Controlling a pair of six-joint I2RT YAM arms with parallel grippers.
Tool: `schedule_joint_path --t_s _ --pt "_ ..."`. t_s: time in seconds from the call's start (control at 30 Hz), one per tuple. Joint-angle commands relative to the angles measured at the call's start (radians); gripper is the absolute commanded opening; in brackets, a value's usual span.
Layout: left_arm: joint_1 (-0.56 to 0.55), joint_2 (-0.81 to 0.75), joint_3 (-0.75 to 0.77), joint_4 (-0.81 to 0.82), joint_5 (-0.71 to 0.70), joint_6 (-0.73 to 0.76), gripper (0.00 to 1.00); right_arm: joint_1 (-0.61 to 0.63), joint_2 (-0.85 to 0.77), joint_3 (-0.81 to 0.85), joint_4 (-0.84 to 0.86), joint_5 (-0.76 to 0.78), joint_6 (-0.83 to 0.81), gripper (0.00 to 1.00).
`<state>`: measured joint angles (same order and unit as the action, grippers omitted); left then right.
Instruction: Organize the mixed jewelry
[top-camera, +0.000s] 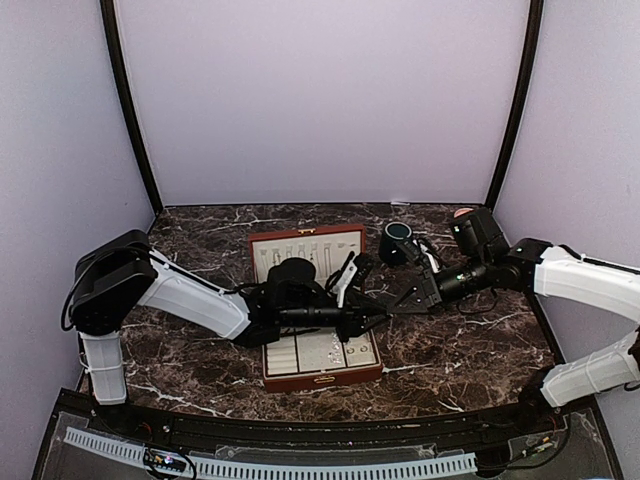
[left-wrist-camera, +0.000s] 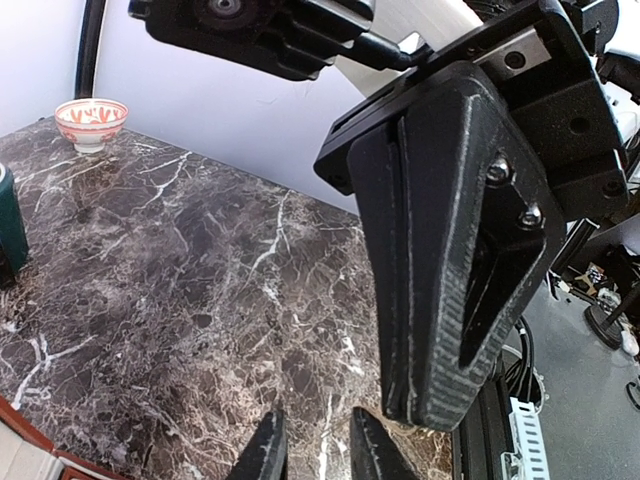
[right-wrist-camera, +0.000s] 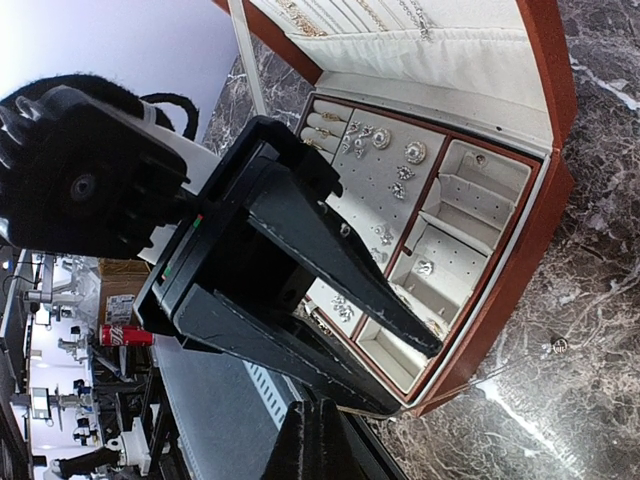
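Reddish-brown box (top-camera: 322, 381) sits mid-table (top-camera: 470, 350). It is open, with the lid tilted up on the far side. Its long axis runs near to far in the top view.

Mixed jewelry (right-wrist-camera: 385, 165): nearly all of it is inside the box.
- Silvery studs and small clusters are scattered over the perforated cream panel.
- Rings sit in the rolled slots of the corner compartment beside the panel.
- A few pieces lie in the small square compartments along one side.
- Thin chains (right-wrist-camera: 350, 14) are laid on the lid lining, running lengthwise from hinge edge to free edge.
- The studs and rings are too small to tell which way they face.
- One silvery pendant hangs on a thin chain from the right hand's tips, over the marble just outside the box wall.

Left hand (right-wrist-camera: 415, 378): reaches in from the left, low over the near-right part of the box.
- The two long fingers are apart with a narrow gap, pointing away from the left arm toward the right arm.
- The left wrist view shows bare marble between the tips and nothing held.
- I cannot tell whether the tips touch the box.

Right hand (left-wrist-camera: 420, 405): comes in from the right and hangs just beyond the box's right edge, tip to tip with the left hand.
- Fingers are pressed together.
- A thin chain is pinched between them.

Dark green mug (top-camera: 397, 234) stands behind the right hand. Pink patterned bowl (left-wrist-camera: 90, 118) sits at the far right corner of the table.
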<state>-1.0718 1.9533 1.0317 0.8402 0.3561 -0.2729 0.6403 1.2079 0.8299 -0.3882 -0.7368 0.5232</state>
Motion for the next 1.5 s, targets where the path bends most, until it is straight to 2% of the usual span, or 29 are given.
schedule_joint_path --t_s 0.0,0.2,0.57,0.83,1.03,1.4,1.47 --pt "-0.007 0.004 0.026 0.050 0.033 -0.008 0.23 -0.011 -0.014 -0.009 0.040 0.001 0.008 0.00" --pt "-0.007 0.014 0.028 0.072 0.058 -0.017 0.11 -0.024 -0.017 -0.009 0.042 0.009 0.017 0.00" --pt "-0.013 0.029 0.041 0.091 0.077 -0.017 0.00 -0.042 -0.029 -0.020 0.052 0.012 0.028 0.00" --pt "-0.017 0.036 0.051 0.098 0.093 -0.017 0.00 -0.054 -0.038 -0.024 0.043 0.055 0.034 0.00" --pt "-0.019 0.004 -0.003 0.098 0.033 -0.038 0.00 -0.073 -0.051 -0.019 0.024 0.098 0.031 0.00" --pt "-0.018 -0.088 -0.053 0.029 -0.072 -0.053 0.00 -0.073 -0.067 -0.032 0.043 0.019 -0.005 0.00" --pt "-0.018 -0.079 -0.037 0.010 -0.087 -0.050 0.04 -0.074 -0.069 -0.034 0.050 0.008 -0.004 0.00"
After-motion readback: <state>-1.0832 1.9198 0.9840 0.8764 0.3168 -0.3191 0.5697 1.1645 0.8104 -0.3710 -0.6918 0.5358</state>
